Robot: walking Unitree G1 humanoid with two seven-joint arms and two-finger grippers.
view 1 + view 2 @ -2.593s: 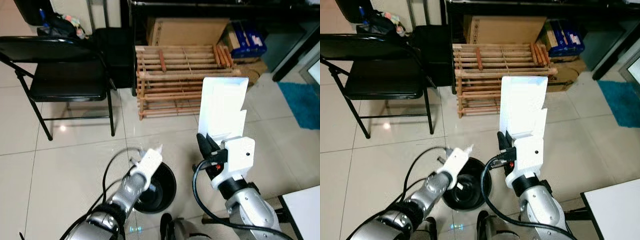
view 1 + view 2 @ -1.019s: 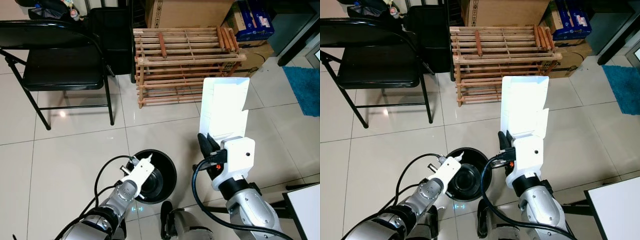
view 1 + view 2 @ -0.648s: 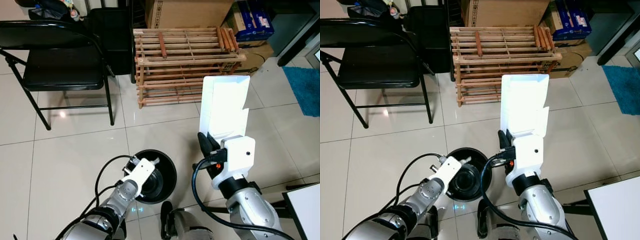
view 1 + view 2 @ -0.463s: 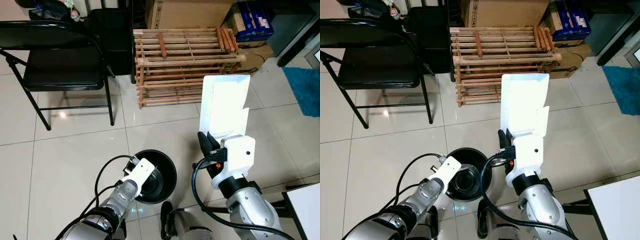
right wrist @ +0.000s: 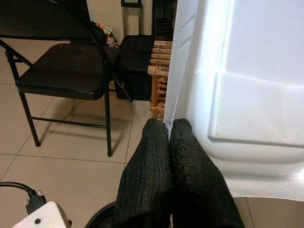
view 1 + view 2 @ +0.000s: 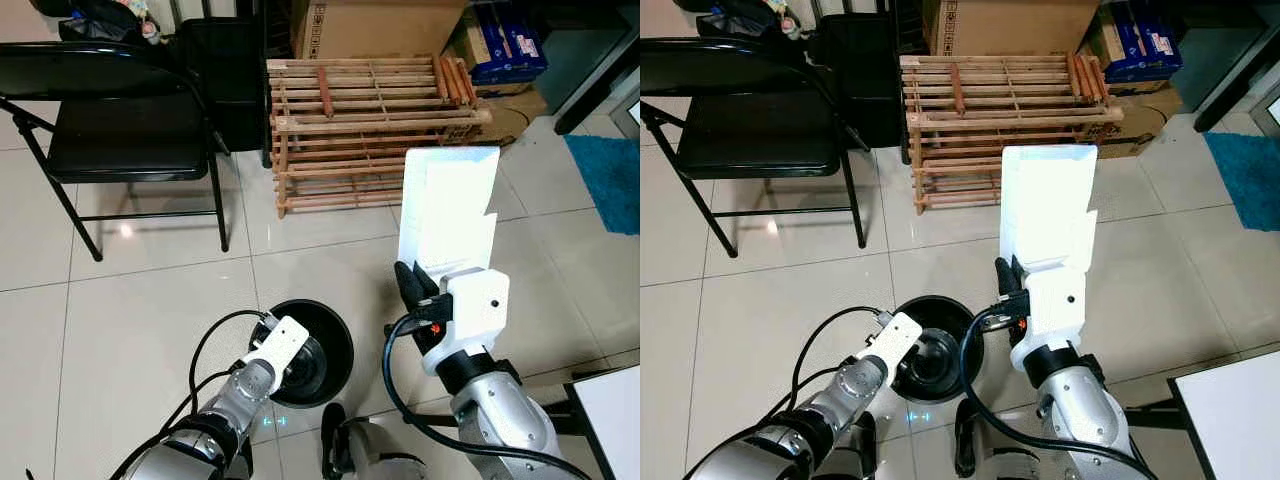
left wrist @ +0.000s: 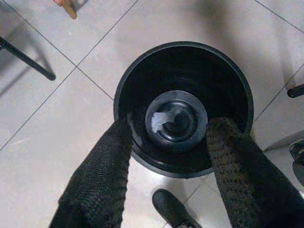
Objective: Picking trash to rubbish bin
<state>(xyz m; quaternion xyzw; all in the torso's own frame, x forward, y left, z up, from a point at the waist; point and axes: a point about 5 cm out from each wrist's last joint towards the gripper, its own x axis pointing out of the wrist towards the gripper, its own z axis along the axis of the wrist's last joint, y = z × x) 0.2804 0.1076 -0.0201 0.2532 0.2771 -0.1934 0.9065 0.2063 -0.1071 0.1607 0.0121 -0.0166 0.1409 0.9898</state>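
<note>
Left pincer [image 7: 168, 142] lower over bin [image 7: 183, 107].

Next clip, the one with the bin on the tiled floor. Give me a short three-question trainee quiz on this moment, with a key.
1. True or false: the left gripper hangs open above the black rubbish bin.
2. What does the right gripper hold? A) a wooden stick B) a white foam container C) a blue carton
3. Fill in: a small pale scrap lies at the ____ of the bin.

Key: 1 true; 2 B; 3 bottom.
</note>
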